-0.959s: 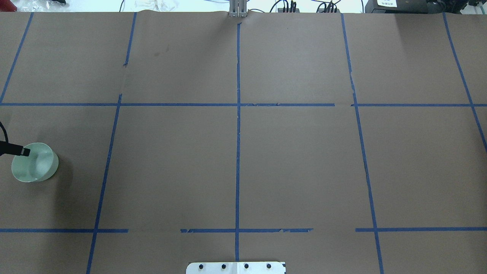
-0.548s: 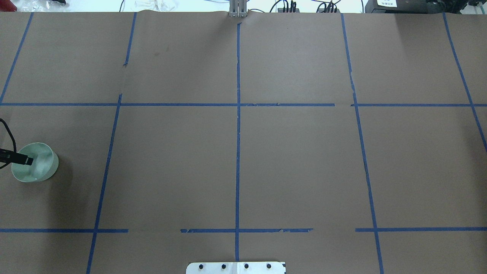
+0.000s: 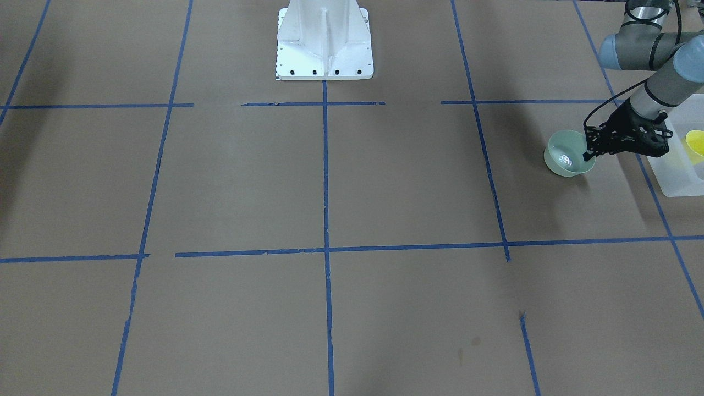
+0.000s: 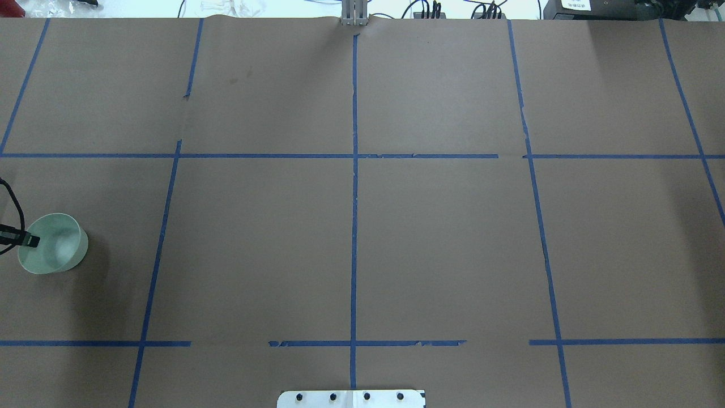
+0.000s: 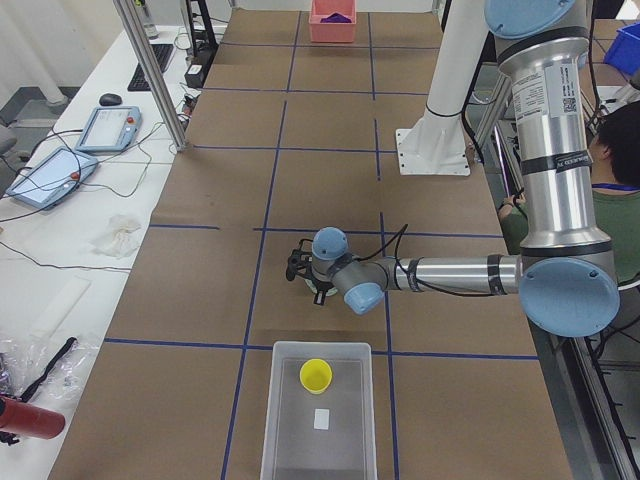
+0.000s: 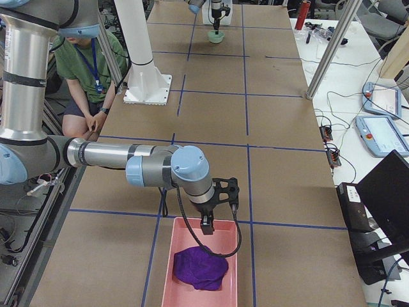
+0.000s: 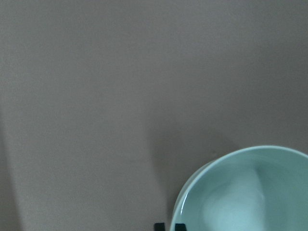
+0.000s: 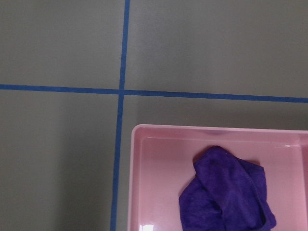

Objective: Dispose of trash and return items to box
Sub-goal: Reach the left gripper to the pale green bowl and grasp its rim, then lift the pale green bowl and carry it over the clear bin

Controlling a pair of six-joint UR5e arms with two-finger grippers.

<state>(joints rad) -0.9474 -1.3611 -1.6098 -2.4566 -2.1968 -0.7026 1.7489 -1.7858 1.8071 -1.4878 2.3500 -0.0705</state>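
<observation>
Left gripper [image 3: 587,154] is pinching narrow on the rim of the pale green bowl [image 3: 566,159], on the rim side facing the box [image 3: 674,179].

Front-facing view: the bowl is sitting on the table [image 3: 385,181] just beside the box, not in it. The yellow cup [image 3: 696,144] is already resting inside the box.

Overhead view: the box is falling outside the frame. Over the last second the fingertip is shifting from above the bowl's hollow out to its box-side rim, while the bowl is barely moving. Judgement: the hold is being settled and the lift is not yet starting.

Exterior left view: the left arm is reaching low to a spot just beyond the box, and its wrist is hiding most of the bowl.

Exterior right view: the right gripper [image 6: 208,224] is hanging over a pink tray [image 6: 176,268] holding a purple cloth [image 6: 201,268], well apart from the box. Its jaws are standing wide open.

Left wrist view: two fingertips [image 7: 179,226] are showing close together at the bottom edge. As far as I can tell, one is sitting on each side of the bowl's rim.

Right wrist view: only the tray and cloth are showing, no fingers.

Meaning: the bowl is looking like the last item outside the box, so a short lift over the box wall is remaining.
</observation>
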